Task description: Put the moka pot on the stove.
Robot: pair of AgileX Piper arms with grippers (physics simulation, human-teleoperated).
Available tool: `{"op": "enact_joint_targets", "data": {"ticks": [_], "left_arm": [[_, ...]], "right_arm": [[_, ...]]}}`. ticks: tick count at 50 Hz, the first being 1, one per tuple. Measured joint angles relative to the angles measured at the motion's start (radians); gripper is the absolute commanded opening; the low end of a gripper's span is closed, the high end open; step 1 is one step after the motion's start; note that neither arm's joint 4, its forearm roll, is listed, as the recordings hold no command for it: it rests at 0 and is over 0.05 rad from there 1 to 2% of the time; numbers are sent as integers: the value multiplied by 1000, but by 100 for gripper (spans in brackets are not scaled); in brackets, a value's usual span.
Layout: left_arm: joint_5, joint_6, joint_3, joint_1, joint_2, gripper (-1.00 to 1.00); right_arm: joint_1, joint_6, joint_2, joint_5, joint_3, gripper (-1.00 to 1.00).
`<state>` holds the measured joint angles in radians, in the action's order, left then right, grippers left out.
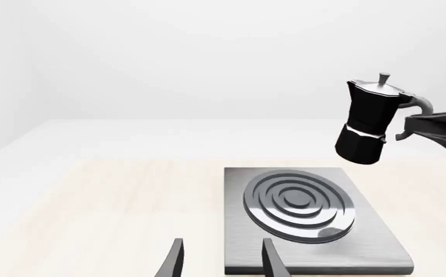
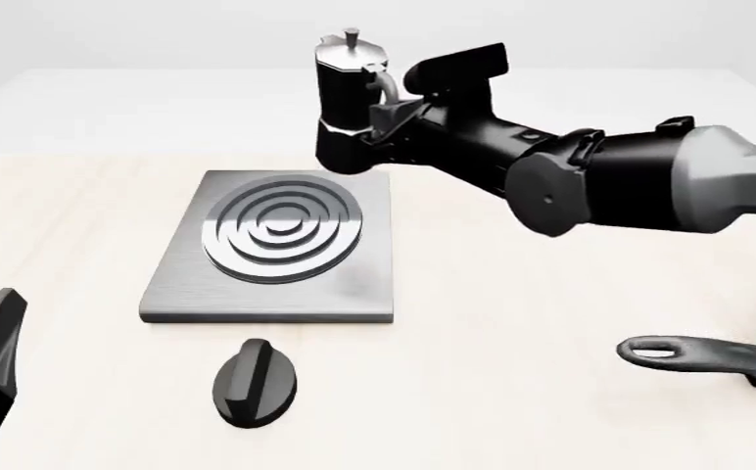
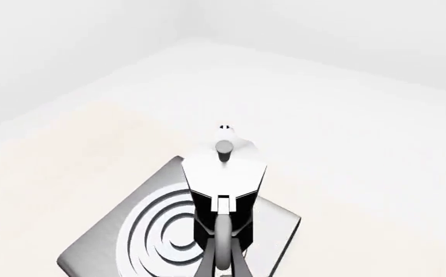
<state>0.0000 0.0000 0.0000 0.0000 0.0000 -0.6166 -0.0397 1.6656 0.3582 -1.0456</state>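
The pale wood-toned worktop [image 2: 548, 392] carries everything here, and across its right side reaches the right arm [image 2: 639, 181], a thick black and grey limb stretching toward the far middle. Next in size is the stove [image 2: 352, 294], a flat square dark-grey metal slab lying flat on the worktop left of centre, its shiny burner made of raised concentric rings and set toward the slab's far side. Above the stove's far right corner hangs the moka pot [image 2: 342, 108], clear of the slab and lifted off the worktop: a small black faceted body, pinched in at the waist with a thin bright band there, capped by a shiny silver lid with a slim knob, and a curved silvery handle on its right side. In the left wrist view it leans a little, its base swung toward the stove. The right claw [image 2: 392, 113] is clamped on that handle, fingers closed around it from the right. At the right edge lies a long-handled black pan [image 2: 691, 354], only its handle and a slice of rim in view. Just near of the stove sits a black oval knob [image 2: 256, 382]. The left claw [image 1: 219, 259] hangs low well to the left of the stove, its two dark fingers apart with nothing between them.
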Motion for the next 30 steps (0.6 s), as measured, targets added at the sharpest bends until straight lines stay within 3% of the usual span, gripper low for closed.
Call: {"op": "enact_joint_targets", "data": {"ticks": [30], "left_arm": [[0,0,0,0,0,100]], "right_arm": [[-77,-27,223,-35,-241,-100]]}}
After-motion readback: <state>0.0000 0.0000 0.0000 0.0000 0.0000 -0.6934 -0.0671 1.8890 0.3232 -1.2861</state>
